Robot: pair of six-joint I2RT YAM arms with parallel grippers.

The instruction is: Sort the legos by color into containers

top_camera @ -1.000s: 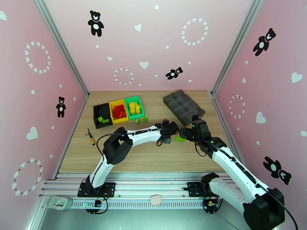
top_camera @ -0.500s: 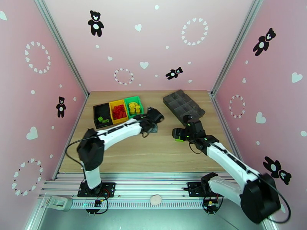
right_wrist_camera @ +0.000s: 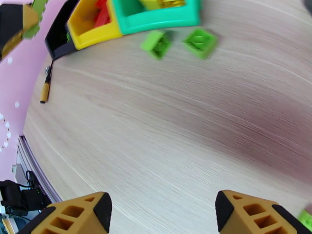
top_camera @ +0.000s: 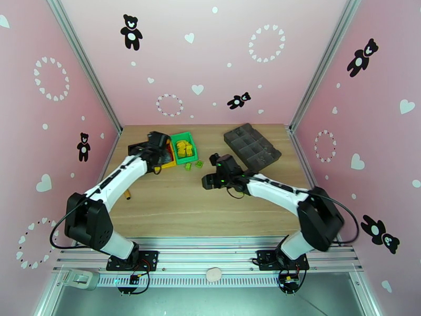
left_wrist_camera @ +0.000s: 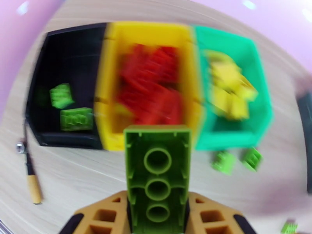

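My left gripper (left_wrist_camera: 158, 215) is shut on a green lego (left_wrist_camera: 158, 172), underside up, hovering just before the yellow container (left_wrist_camera: 107, 114). That container holds red legos (left_wrist_camera: 150, 90). The black container (left_wrist_camera: 46, 137) holds two green legos (left_wrist_camera: 77, 118), and the green container (left_wrist_camera: 234, 139) holds yellow ones (left_wrist_camera: 230, 92). Two loose green legos (right_wrist_camera: 156, 43) (right_wrist_camera: 200, 41) lie on the table in front of the green container (top_camera: 182, 136). My right gripper (right_wrist_camera: 163, 215) is open and empty over bare wood, at mid-table (top_camera: 207, 181). My left gripper (top_camera: 158, 139) is over the containers.
A dark grey compartment tray (top_camera: 251, 147) lies at the back right. A small tool with a yellow handle (top_camera: 126, 195) lies on the left of the table. Another green brick (left_wrist_camera: 288, 227) shows at the edge of the left wrist view. Pink walls enclose the table.
My left arm has swung from mid-table back-left to the containers, carrying the green lego. My right gripper has moved left across the table, its jaws narrowing a little.
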